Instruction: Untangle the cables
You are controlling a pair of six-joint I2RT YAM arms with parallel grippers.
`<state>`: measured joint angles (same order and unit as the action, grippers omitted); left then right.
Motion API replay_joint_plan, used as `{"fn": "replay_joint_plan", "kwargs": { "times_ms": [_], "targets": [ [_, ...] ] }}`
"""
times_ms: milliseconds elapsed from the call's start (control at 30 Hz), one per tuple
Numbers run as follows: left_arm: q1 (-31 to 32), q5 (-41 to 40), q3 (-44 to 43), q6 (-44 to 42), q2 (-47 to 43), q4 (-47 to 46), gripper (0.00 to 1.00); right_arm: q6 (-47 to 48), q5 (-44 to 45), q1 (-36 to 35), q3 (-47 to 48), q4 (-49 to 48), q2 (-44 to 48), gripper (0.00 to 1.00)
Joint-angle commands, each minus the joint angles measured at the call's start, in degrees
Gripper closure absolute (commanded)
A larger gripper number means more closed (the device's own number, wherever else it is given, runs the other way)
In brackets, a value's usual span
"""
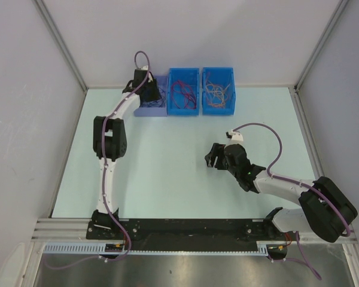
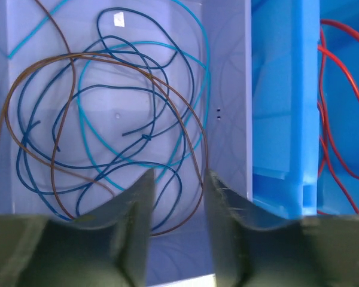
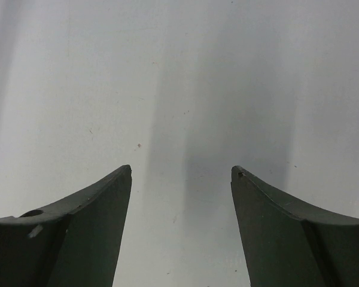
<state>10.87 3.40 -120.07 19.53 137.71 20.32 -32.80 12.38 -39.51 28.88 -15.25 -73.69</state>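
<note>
between grey walls (image 1: pixel 24 89), pale green table (image 1: pixel 167 179), cables (image 1: pixel 180 94) in bins (image 1: pixel 183 111)

A lab robot cell: white panel walls (image 1: pixel 185 36) around a pale-green table (image 1: pixel 167 179).

three storage bins line the far edge of a pale green desk (image 1: pixel 167 179)
a lavender bin (image 1: pixel 151 111) stands at the left, side by side with a blue bin (image 1: pixel 183 111) in the middle; a second blue bin (image 1: pixel 218 111) sits just beside that one on the right. white wall panels (image 1: pixel 185 36) set in aluminium posts (image 1: pixel 60 42) close in the desk on three sides. along the near edge runs a black rail (image 1: pixel 191 228), then a white slotted duct (image 1: pixel 167 251) and a steel surface (image 1: pixel 185 272).
</note>
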Motion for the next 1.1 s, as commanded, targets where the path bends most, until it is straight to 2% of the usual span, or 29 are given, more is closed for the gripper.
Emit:
{"fn": "replay_joint_plan", "kwargs": {
  "times_ms": [0,100,167,333,433,700,833,900,1067],
  "targets": [
    [-0.4,3.0,-1.3,1.2,-4.5,0.7,0.43,-0.3,0.8,0.0,0.1,-1.1,1.0,0.28],
    [-0.4,3.4,-1.0,1.7,-6.8,1.8,0.33,-0.3,0.9,0.0,0.1,-1.0,1.0,0.28],
    [-0.3,4.6,-1.0,1.9,-8.7,2.7,0.3,-0.3,1.0,0.1,0.0,-1.0,1.1,0.28],
    [-0.4,6.8,-0.4,2.2,-12.5,5.1,0.26,-0.2,1.1,0.0,0.0,-1.0,1.1,0.28],
    [-0.3,6.9,4.0,2.7,-16.9,3.7,0.25,-0.3,1.2,0.0,0.1,-1.0,1.1,0.28],
    [-0.3,4.9,21.4,4.0,-27.2,-0.9,0.2,-0.3,1.5,-0.4,0.3,-0.8,1.3,0.28],
    [-0.3,5.4,35.1,6.3,-36.7,-6.3,0.17,-0.2,1.6,-0.5,0.2,-0.7,1.3,0.28],
    [-0.3,5.2,39.1,7.4,-39.6,-7.9,0.16,-0.2,1.5,-0.6,0.2,-0.6,1.2,0.28],
    [-0.2,1.4,52.6,8.6,-49.4,-10.0,0.09,-0.2,1.8,-0.7,0.4,-0.6,1.4,0.28]
  ]
}}
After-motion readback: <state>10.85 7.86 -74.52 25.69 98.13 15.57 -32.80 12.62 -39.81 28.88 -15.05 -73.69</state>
